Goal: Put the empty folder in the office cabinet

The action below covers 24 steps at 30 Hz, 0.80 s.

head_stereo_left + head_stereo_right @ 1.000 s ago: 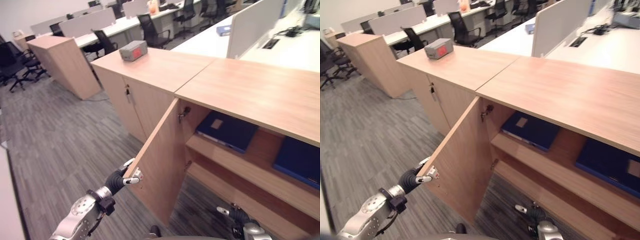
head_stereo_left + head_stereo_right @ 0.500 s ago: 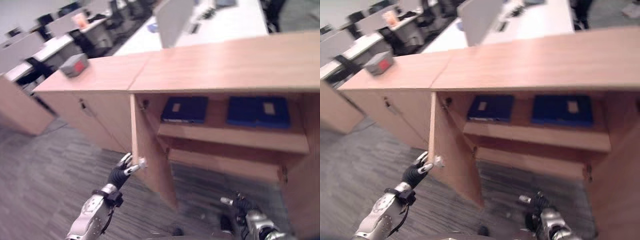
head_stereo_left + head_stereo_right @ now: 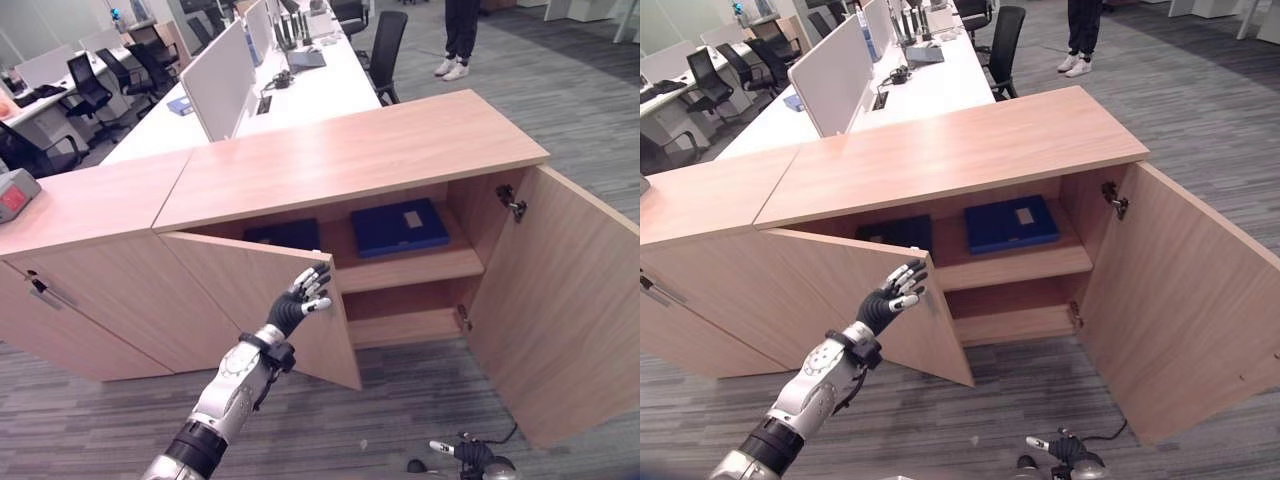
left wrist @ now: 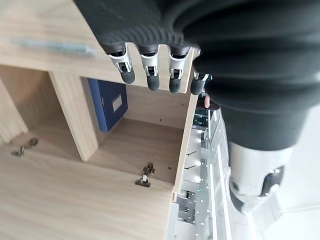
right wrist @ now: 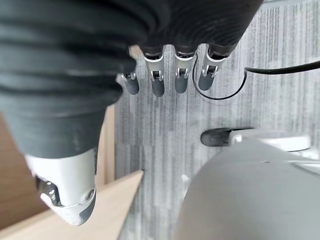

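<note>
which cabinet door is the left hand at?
The left door, half-swung across the opening; the left hand is open at its free edge. The right door stands wide open, untouched.

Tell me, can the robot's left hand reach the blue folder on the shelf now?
Probably yes: both cabinet doors stand open, and the left hand, open by the left door's edge, has a free way to the blue folder.

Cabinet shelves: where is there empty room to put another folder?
The lower shelf under the upper shelf looks bare. On the upper shelf, one blue folder lies in the right half and another dark folder at its left, so only the gap between them and the strip beside the right wall are free. The left hand rests open at the left door.
</note>
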### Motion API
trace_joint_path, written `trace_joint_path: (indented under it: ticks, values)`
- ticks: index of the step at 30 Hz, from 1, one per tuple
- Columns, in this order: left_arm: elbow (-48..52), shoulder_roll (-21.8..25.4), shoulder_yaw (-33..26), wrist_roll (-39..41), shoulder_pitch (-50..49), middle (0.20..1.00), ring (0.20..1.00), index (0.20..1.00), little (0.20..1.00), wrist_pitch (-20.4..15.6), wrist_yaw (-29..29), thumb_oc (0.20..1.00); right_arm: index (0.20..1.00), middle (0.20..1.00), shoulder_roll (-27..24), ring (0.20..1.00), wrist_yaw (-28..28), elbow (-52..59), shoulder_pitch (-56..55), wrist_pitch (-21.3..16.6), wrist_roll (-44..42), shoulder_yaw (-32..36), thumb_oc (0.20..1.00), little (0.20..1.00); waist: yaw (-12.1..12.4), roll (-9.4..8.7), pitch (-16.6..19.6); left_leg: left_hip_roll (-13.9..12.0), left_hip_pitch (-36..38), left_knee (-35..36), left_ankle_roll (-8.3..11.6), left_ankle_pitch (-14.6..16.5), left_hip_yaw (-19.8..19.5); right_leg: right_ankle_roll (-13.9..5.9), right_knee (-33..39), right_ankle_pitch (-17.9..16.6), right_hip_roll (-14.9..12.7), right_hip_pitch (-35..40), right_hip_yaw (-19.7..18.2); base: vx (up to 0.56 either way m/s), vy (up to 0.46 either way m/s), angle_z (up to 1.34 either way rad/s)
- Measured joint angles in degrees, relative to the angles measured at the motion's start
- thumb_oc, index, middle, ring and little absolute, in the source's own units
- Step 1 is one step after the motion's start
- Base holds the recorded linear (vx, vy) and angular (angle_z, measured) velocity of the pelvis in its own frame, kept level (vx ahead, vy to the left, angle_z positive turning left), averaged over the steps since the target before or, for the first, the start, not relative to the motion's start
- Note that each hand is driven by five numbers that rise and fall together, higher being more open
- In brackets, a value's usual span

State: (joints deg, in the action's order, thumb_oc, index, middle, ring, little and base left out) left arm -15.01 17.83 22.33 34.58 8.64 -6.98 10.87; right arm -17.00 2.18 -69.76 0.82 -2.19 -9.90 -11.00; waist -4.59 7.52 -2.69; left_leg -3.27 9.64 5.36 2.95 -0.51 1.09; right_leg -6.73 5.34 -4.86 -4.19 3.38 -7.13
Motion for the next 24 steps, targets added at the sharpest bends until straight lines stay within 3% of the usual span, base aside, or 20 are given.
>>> trace_joint_path:
  ticks: [7, 14, 16, 20, 24]
  values:
    - [-21.13, 2.49, -4.51, -2.96, 11.6, 1.0, 1.0, 1.0, 1.0, -1.12, -5.51, 1.0, 1.0, 1.0, -0.06, 1.0, -0.71, 0.18, -0.94, 0.19, -0.18, 0.26, 1.0, 1.0, -4.41, -4.43, 1.91, 0.42, 0.26, 0.36, -0.35, 0.66, 4.78, -0.32, 0.0, -1.47, -0.16, -2.39, -3.27, 0.11, 0.077, -0.36]
    - [-30.82, 5.04, -4.7, -3.96, 16.15, 1.0, 1.0, 1.0, 1.0, -1.2, -6.76, 1.0, 1.0, 1.0, -0.02, 1.0, -1.61, 2.73, -1.82, -0.14, -0.23, 0.2, 1.0, 1.0, -5.57, -6.45, 1.74, 0.77, 0.18, 0.36, -0.38, 0.73, 8.49, -0.96, -0.01, -2.65, 0.05, -4.12, -6.44, 0.02, 0.042, -0.28]
    - [-39.03, 5.66, -7.08, -3.21, 21.41, 1.0, 1.0, 1.0, 1.0, -1.17, -7.73, 1.0, 1.0, 1.0, 0.06, 1.0, -2.18, 4.99, -1.52, -0.39, -0.35, -0.11, 1.0, 1.0, -5.92, -8.0, 1.28, 1.07, -1.18, 0.36, -0.37, 0.72, 10.34, -1.38, 0.0, -3.2, -0.11, -6.47, -7.88, -0.06, 0.031, -0.37]
    - [-40.25, 7.26, -7.08, -2.25, 23.85, 1.0, 1.0, 1.0, 1.0, -1.09, -8.78, 1.0, 1.0, 1.0, 0.25, 1.0, -2.17, 4.91, -0.88, -0.95, -1.38, -0.34, 1.0, 1.0, -6.34, -9.98, 0.42, 1.35, -2.02, 0.35, -0.49, 0.57, 11.97, -2.19, -0.02, -4.3, -0.35, -8.12, -7.73, -0.04, 0.027, -0.25]
    - [-41.71, 6.7, -7.06, -2.22, 26.0, 1.0, 1.0, 1.0, 1.0, -1.08, -9.97, 1.0, 1.0, 1.0, 0.29, 1.0, -2.17, 4.92, -0.49, -1.22, -2.54, -0.42, 1.0, 1.0, -6.9, -10.44, 0.25, 1.25, -2.12, 0.35, -0.48, 0.54, 12.48, -2.32, -0.03, -4.71, -0.31, -8.49, -7.63, 0.0, 0.017, -0.07]
